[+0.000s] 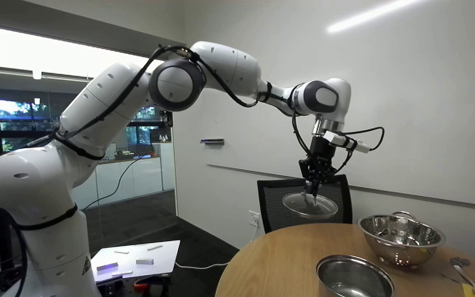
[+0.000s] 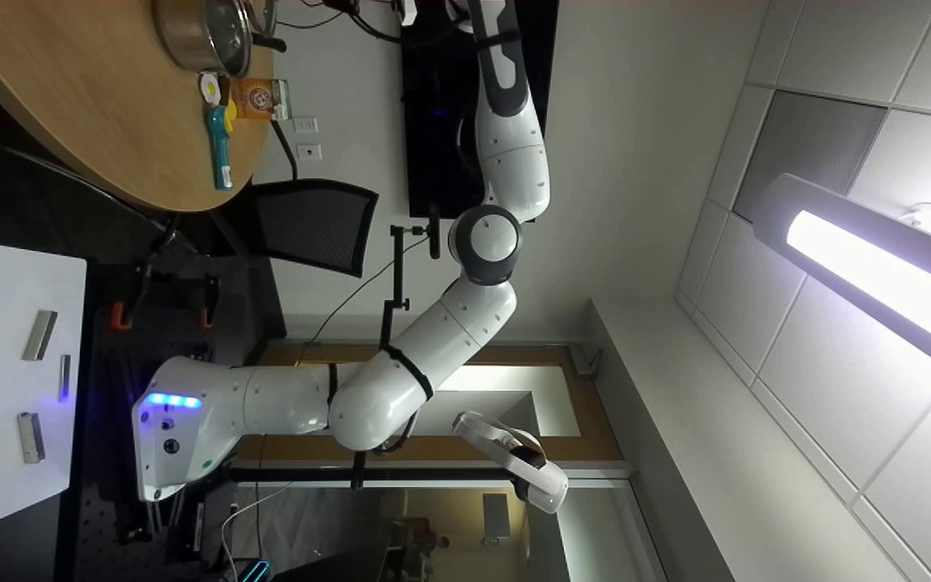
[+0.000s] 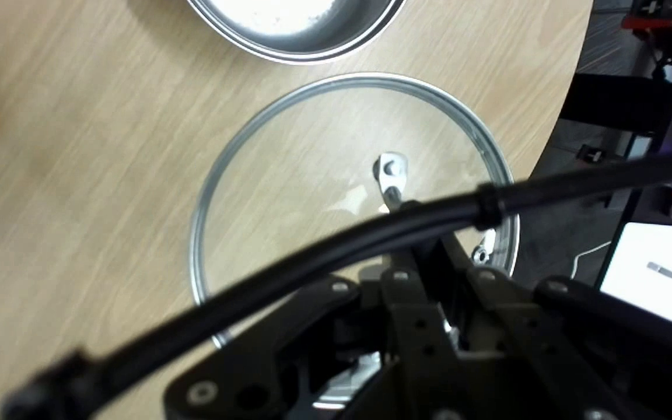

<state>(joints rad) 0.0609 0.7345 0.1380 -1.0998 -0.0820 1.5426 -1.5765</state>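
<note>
While the glass lid (image 1: pixel 297 207) hangs in the air above the round wooden table (image 1: pixel 278 260), near the table's edge, its metal rim sits roughly level and wood grain shows through the clear pane in the wrist view. Closed on the lid's metal handle (image 3: pixel 392 169), the black gripper (image 1: pixel 312 193) points downward and carries the lid from above. A thick black cable (image 3: pixel 324 251) crosses in front of this grip in the wrist view and hides part of it.

Directly behind the lid, in an exterior view, stands a chair with a black mesh back (image 1: pixel 278 202). On the table, well below the gripper and to one side of the lid, stands a steel pot (image 1: pixel 355 270) with its mouth facing up. Near the pot rests a wide steel bowl (image 1: pixel 406 251) with loop handles, and past it lies a spoon (image 1: pixel 466 279) beside something yellow (image 1: pixel 470 291).

An exterior view that is turned sideways shows an orange box (image 2: pixel 254 99) and a teal-handled tool (image 2: pixel 221 145) on the tabletop. Farther out, near the arm's base, small grey blocks lie on a low white surface (image 1: pixel 126 251).
</note>
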